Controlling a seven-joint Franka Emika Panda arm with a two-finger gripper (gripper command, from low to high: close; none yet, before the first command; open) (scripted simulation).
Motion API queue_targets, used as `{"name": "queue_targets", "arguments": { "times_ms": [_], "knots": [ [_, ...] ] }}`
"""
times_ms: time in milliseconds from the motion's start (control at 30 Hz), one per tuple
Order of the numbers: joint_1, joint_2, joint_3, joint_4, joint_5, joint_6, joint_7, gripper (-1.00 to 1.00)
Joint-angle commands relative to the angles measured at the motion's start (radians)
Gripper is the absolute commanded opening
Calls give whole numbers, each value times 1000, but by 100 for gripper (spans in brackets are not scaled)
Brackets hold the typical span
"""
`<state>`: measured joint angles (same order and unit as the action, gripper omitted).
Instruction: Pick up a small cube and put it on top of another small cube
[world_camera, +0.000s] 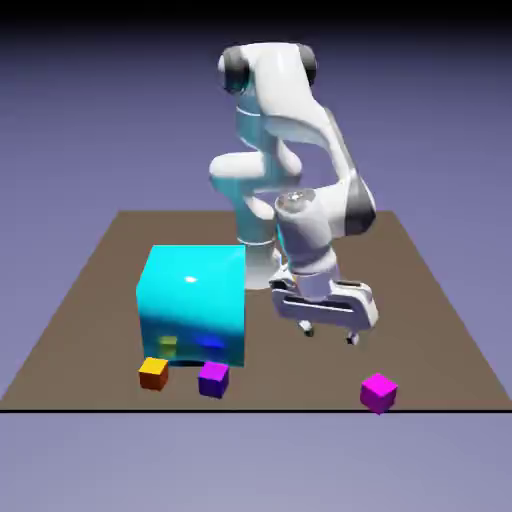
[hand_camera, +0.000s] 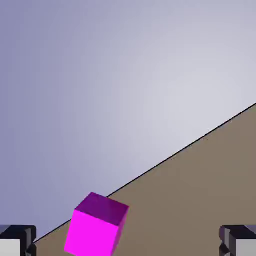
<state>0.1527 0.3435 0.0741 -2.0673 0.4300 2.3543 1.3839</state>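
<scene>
The magenta-pink small cube (world_camera: 378, 392) rests on the table near its front edge, toward the exterior view's right. In the hand view this cube (hand_camera: 96, 227) shows low and left of centre, close to the table edge. The violet-purple small cube (world_camera: 213, 379) sits near the front, left of centre, beside an orange cube. My gripper (world_camera: 329, 334) hangs open above the table, up and to the left of the magenta cube, with nothing between its fingers. In the hand view the gripper (hand_camera: 128, 245) shows wide apart fingertips (hand_camera: 17, 242) at the bottom corners.
A big cyan cylinder lies left of the gripper, just behind the violet cube. An orange cube (world_camera: 153, 373) lies at its front left corner. The table's front edge (world_camera: 300, 409) runs right before the small cubes.
</scene>
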Motion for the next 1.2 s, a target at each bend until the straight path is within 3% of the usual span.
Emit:
{"name": "queue_targets", "arguments": {
  "times_ms": [0,233,400,433,567,933,1133,1167],
  "knots": [
    [6,36,3,30,17,-27,26,0],
    [43,277,22,225,130,-207,195,0],
    [69,387,48,221,167,-86,161,0],
    [69,387,48,221,167,-86,161,-100],
    [43,278,23,225,131,-205,194,-100],
    [-252,114,-296,134,-47,-505,-281,-100],
    [-241,177,-273,45,-2,-359,-323,-100],
    [-241,177,-273,45,-2,-359,-323,100]
  ]
}}
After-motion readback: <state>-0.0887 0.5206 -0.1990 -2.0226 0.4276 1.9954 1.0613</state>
